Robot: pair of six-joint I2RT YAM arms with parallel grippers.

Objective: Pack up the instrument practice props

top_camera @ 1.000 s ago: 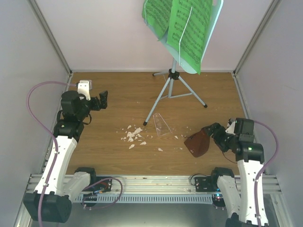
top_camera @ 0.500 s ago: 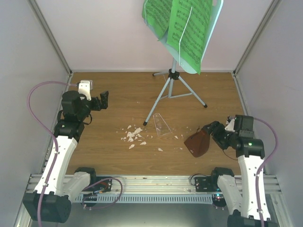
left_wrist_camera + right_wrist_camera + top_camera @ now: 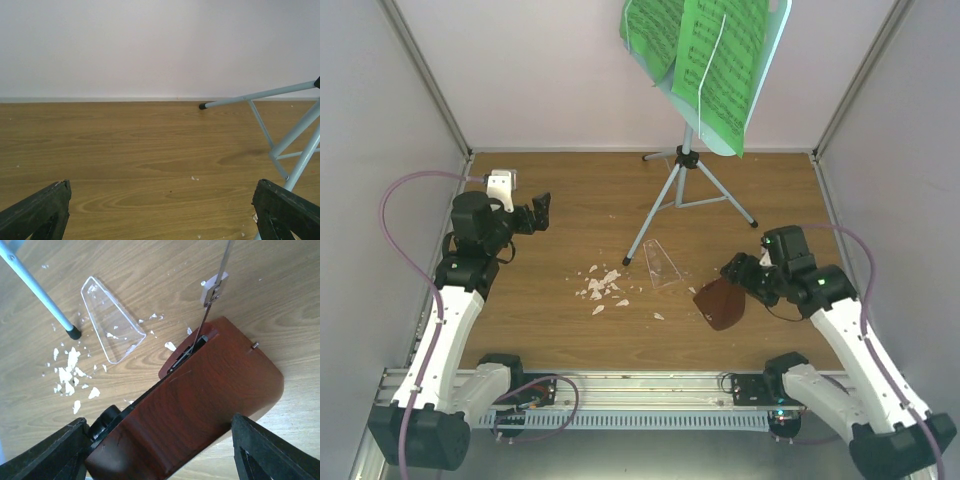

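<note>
The pale blue music stand [image 3: 688, 160] stands at the back on tripod legs, with bright green sheet-music pages [image 3: 720, 60] on its desk. My right gripper [image 3: 732, 278] is shut on the reddish-brown metronome body [image 3: 721, 304], held just above the table; in the right wrist view the body [image 3: 200, 405] fills the space between the fingers, its pendulum rod [image 3: 215, 290] sticking out. The metronome's clear cover [image 3: 663, 265] lies flat on the table, also in the right wrist view [image 3: 111, 320]. My left gripper [image 3: 538, 211] is open and empty at the left; stand legs [image 3: 280, 120] show ahead of it.
Small white crumbs [image 3: 603, 287] are scattered on the wooden table left of the clear cover, also in the right wrist view [image 3: 67, 372]. White walls and metal frame posts [image 3: 425, 80] close in the table on three sides.
My right arm has swung left and forward, carrying the metronome body toward the table's middle, nearer the clear cover. The left arm has not moved.
</note>
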